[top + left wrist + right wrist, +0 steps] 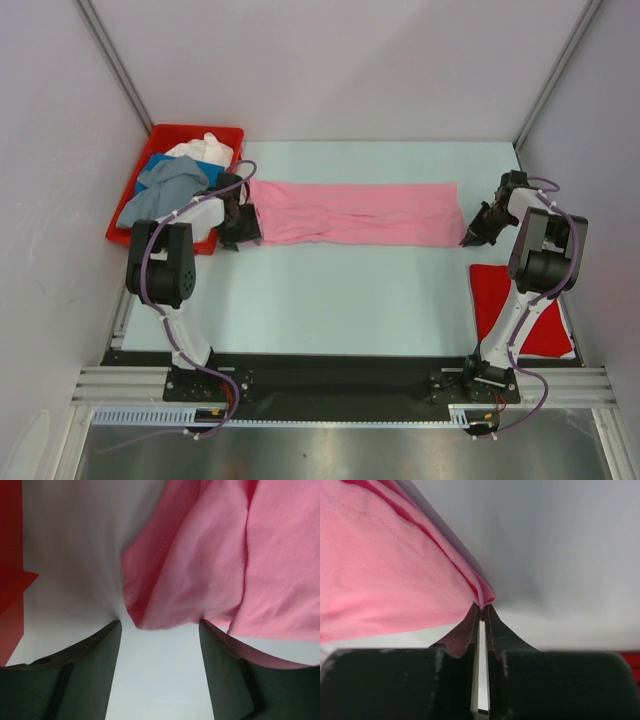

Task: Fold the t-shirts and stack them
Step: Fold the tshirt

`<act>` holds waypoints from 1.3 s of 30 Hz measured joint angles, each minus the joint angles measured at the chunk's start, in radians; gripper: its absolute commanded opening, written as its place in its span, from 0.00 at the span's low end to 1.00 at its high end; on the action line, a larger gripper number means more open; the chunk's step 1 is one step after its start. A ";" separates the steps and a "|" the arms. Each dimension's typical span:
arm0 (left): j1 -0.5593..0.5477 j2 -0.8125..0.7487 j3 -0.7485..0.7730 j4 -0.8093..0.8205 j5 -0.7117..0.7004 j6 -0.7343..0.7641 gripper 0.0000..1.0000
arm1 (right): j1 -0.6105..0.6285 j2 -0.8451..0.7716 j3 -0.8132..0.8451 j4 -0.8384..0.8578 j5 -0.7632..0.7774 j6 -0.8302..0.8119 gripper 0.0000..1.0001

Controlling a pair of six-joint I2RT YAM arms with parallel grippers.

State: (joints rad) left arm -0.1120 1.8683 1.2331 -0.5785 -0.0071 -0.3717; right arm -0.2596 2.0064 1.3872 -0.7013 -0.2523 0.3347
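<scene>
Light pink cloth t-shirt (pixel 355 213), long strip.
Right claw (pixel 481 607) pinches 3 o'clock corner; left claw (pixel 160 622) agape at 9 o'clock.

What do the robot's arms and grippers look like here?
Both the left arm and right arm have white links with bulky black joint housings; a purple-grey cable loops along each. The left gripper and right gripper are black, with dark fingers tapering to thin tips. No markings show.
</scene>
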 measured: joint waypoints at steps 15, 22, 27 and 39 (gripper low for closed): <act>-0.010 0.122 0.138 0.046 -0.034 -0.011 0.00 | 0.042 -0.100 -0.129 0.023 0.018 -0.041 0.00; -0.015 0.304 0.407 0.039 -0.047 -0.012 0.01 | 0.168 -0.240 -0.296 -0.002 0.027 -0.018 0.00; -0.015 0.433 0.603 0.035 -0.037 -0.029 0.02 | 0.290 -0.348 -0.409 -0.021 0.018 0.061 0.00; -0.017 0.680 1.028 -0.001 0.013 -0.011 0.14 | 0.800 -0.494 -0.688 0.181 -0.161 0.345 0.00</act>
State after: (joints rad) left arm -0.1287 2.5484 2.2612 -0.5793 0.0055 -0.3824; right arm 0.5400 1.5120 0.6994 -0.5201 -0.4133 0.6796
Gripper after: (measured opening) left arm 0.120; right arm 0.020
